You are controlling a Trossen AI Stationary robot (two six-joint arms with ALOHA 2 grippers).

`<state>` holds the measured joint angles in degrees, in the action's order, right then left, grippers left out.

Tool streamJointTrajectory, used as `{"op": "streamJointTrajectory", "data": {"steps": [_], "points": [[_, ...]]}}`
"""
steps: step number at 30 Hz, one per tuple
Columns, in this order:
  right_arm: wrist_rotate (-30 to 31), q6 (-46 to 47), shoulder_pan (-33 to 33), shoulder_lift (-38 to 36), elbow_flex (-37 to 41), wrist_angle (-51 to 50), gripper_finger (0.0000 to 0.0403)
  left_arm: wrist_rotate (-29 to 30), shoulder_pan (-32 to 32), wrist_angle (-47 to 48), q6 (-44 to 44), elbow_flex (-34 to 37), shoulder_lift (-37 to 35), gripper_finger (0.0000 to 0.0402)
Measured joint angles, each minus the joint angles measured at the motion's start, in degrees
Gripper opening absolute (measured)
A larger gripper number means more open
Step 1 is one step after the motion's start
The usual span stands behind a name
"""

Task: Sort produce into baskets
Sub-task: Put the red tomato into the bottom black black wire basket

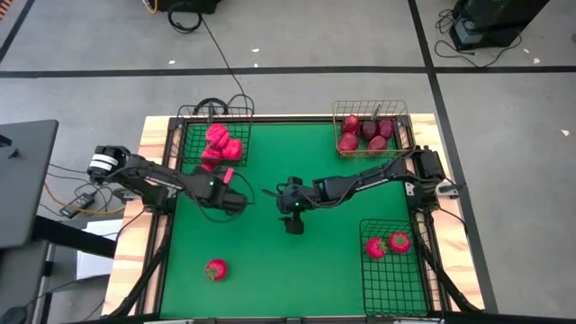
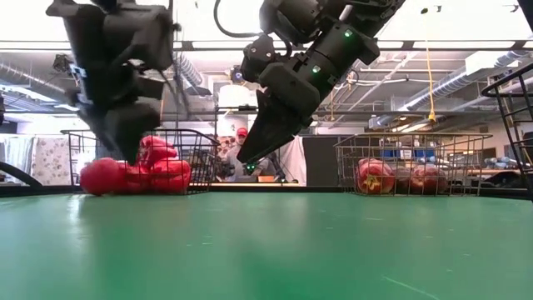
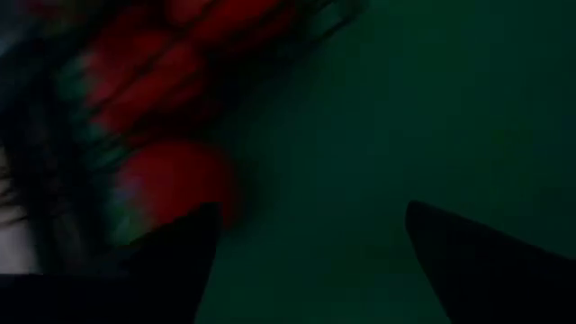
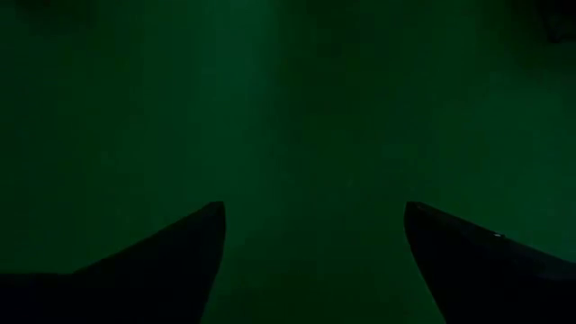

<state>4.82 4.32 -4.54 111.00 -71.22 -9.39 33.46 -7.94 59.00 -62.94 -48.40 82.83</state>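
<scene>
Green table mat (image 2: 266, 250) bare up close; both pincers (image 1: 294, 220) (image 1: 236, 173) spread, empty; person (image 2: 241, 146) beyond.

Bare mat (image 1: 297, 270) open across the front, lone tomato (image 1: 215, 269) front-left — baskets along back and right edges.

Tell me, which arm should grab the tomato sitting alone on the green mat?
Probably the left. The loose tomato lies on the left half of the mat, nearer the left gripper than the right gripper. Both grippers are open and empty.
</scene>
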Motion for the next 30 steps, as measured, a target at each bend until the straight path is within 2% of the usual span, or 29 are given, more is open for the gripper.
{"op": "streamJointTrajectory", "data": {"steps": [4,8,15,20,23,30], "points": [[0.0,0.0,0.0,0.0,0.0,0.0,0.035,0.5,0.0,8.6,-6.8,2.0,-1.0,0.0361],[0.0,0.0,0.0,0.0,0.0,0.2,0.035,-0.2,0.2,5.7,-9.1,7.0,-4.2,0.0363],[-0.9,0.0,0.0,0.0,0.0,0.6,0.035,-0.4,3.1,-8.0,-7.8,16.1,-10.6,0.0363],[-1.9,0.2,-0.3,0.0,0.0,0.6,0.035,3.1,5.8,-13.2,-7.1,19.4,-11.9,0.0363],[-2.0,0.2,-0.6,0.0,0.0,0.5,0.035,3.5,7.5,-16.8,-4.2,20.3,-11.8,0.0363],[-2.0,0.6,-0.7,0.0,0.0,0.6,0.035,2.7,11.9,-31.7,6.7,23.2,-11.6,0.0363]]}}
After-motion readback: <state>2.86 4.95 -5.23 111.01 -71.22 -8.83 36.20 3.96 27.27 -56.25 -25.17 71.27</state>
